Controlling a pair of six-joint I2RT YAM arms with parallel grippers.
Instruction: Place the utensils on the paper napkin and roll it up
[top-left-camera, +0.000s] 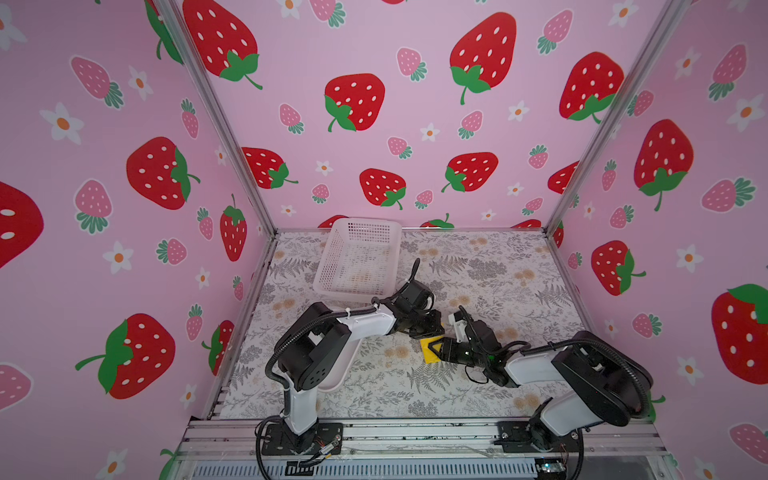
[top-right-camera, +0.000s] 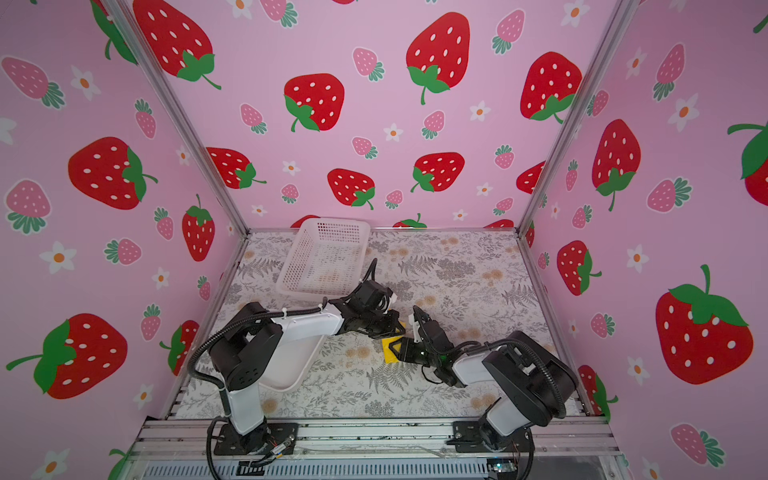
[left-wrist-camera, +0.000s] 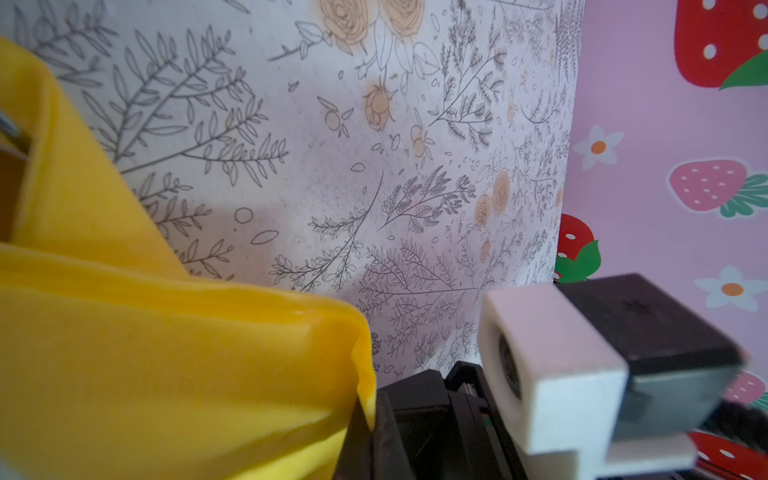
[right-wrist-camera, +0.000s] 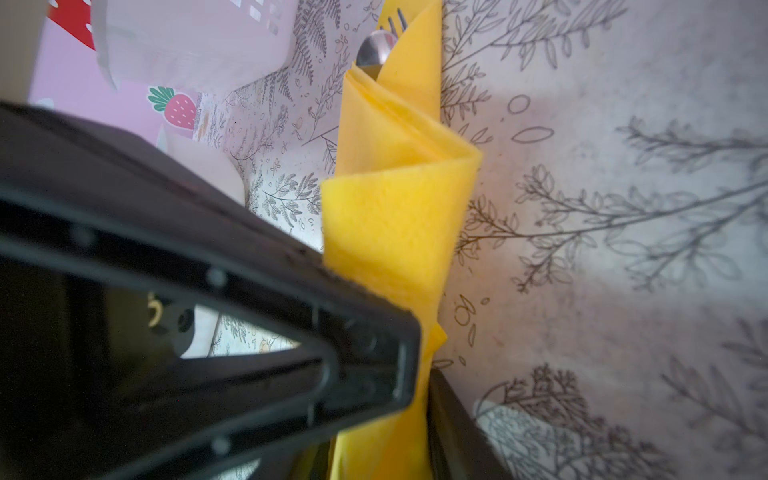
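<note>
The paper napkin (right-wrist-camera: 399, 208) is a narrow yellow roll on the floral table, seen as a small yellow patch (top-left-camera: 429, 352) (top-right-camera: 390, 352) between the two grippers in both top views. Of the utensils, a spoon bowl (right-wrist-camera: 372, 48) and fork tines (right-wrist-camera: 395, 23) stick out of the roll's far end. My left gripper (left-wrist-camera: 376, 399) (top-left-camera: 431, 330) is shut, pinching an edge of the napkin (left-wrist-camera: 166, 353). My right gripper (right-wrist-camera: 422, 374) (top-left-camera: 438, 351) has its jaws part open around the near end of the roll.
A white perforated basket (top-left-camera: 357, 257) (right-wrist-camera: 187, 41) stands at the back left of the table. A white tray (top-left-camera: 332, 374) lies under the left arm. The right arm's white wrist camera block (left-wrist-camera: 552, 365) sits close to my left gripper.
</note>
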